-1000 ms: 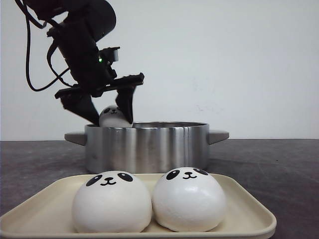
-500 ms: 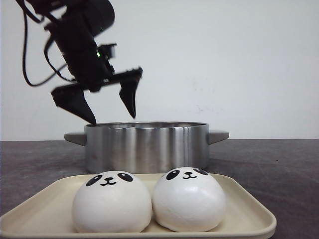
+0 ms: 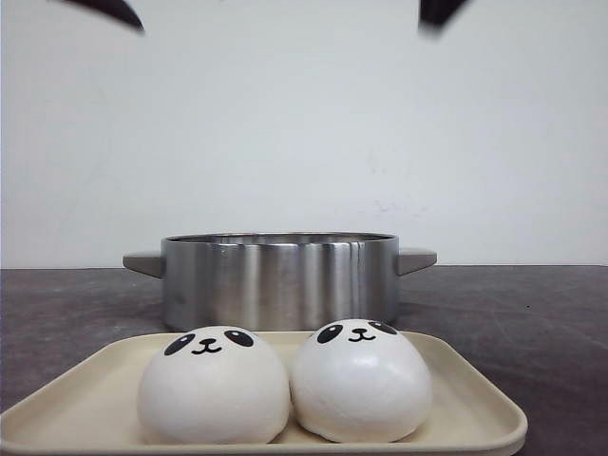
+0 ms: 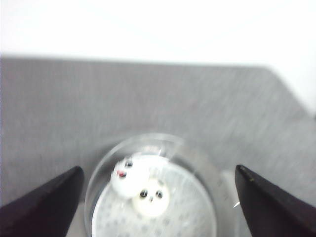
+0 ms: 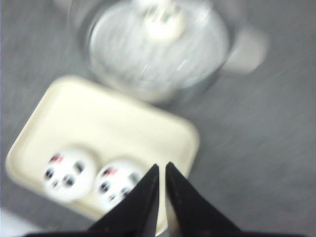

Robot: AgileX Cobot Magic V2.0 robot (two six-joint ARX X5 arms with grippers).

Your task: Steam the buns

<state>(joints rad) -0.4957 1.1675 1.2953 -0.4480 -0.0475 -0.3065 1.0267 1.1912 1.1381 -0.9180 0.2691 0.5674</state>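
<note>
Two white panda-faced buns (image 3: 214, 385) (image 3: 359, 380) sit side by side on a cream tray (image 3: 475, 404) at the front. Two more buns (image 4: 126, 174) (image 4: 151, 196) lie touching inside the steel pot (image 3: 280, 280), on its perforated plate. My left gripper (image 4: 158, 170) is open and empty high above the pot; one of its fingertips (image 3: 116, 11) shows at the top edge of the front view. My right gripper (image 5: 162, 167) is shut and empty, high above the tray's edge (image 5: 190, 143) next to the tray buns (image 5: 66, 173) (image 5: 116, 180). A dark fingertip (image 3: 439, 11) shows at the front view's top right.
The pot has flat handles on both sides (image 3: 142, 262) (image 3: 416, 258) and stands just behind the tray on a dark grey table (image 3: 532, 323). A white wall is behind. The wrist views are motion-blurred.
The left gripper let go of a bun over the pot, then rose almost out of the front view. A dark fingertip has come into view at the top right.
</note>
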